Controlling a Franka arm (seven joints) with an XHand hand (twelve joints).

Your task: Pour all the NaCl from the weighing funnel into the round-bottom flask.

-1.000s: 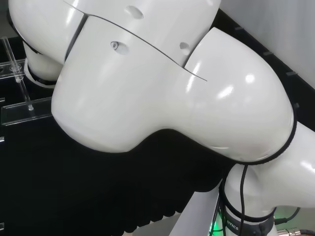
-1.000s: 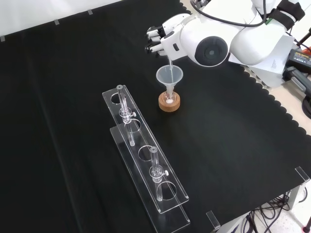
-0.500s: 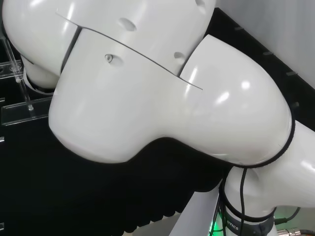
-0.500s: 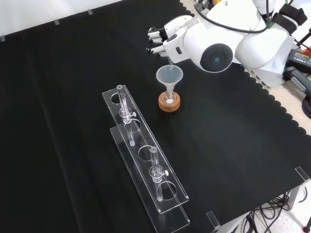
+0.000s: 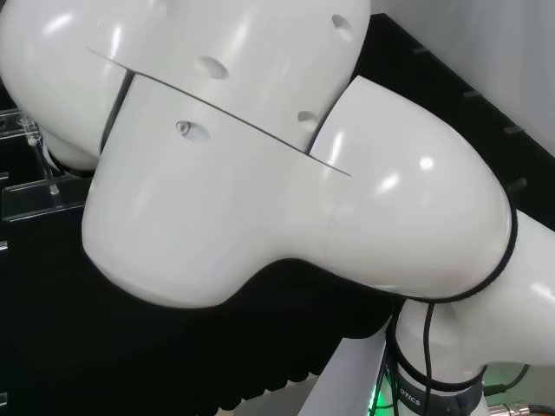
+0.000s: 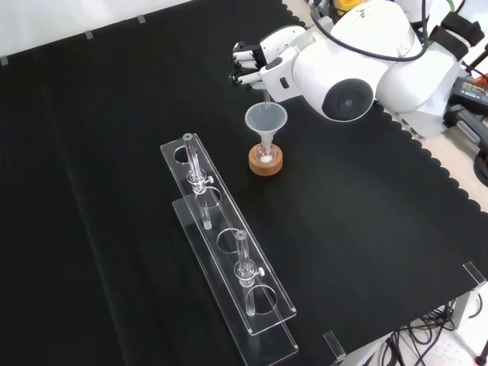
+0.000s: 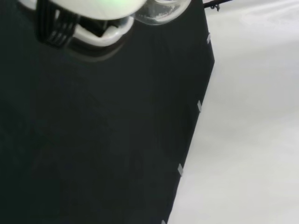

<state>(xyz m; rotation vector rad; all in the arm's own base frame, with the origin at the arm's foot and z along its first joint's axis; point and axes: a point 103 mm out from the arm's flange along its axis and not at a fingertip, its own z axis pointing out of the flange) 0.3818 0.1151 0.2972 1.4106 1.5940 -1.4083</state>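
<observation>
Hand point(image 6: 255, 61) is curled round the weighing funnel point(image 6: 266, 97), and you're still pointing its stem down at the funnel point(image 6: 266, 120) — pour looks still under way

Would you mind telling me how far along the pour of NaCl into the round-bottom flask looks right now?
Some white powder already sits in the round-bottom flask, on its cork ring under a clear funnel. In hand: the hand hovers above and behind that funnel, fingers curled round a thin clear stem that points down at it. I cannot tell if any salt is left to pour.
</observation>
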